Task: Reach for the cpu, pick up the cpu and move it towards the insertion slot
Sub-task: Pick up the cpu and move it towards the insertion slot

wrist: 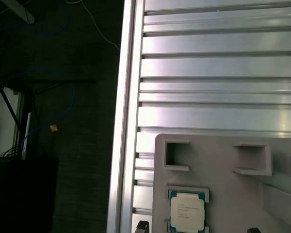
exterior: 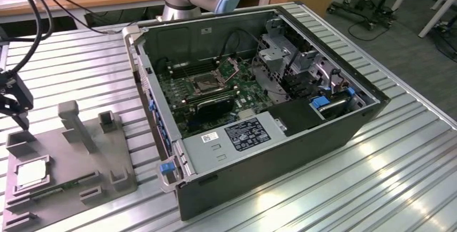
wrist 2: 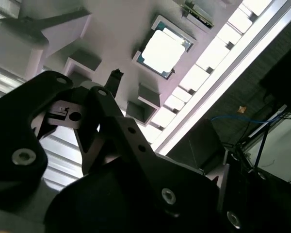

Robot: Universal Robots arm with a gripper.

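Ribbed metal table (exterior: pixel 78 55) holds a grey tray (exterior: pixel 75 160); the tool (wrist: pixel 197 227), jaws apart, hangs above the cpu (wrist: pixel 186 209) in it.

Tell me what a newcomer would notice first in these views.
The open computer case dominates the exterior view, its green board bearing the insertion slot. At that view's left, the cpu lies bright in a grey tray, with the gripper hanging open just above the tray.
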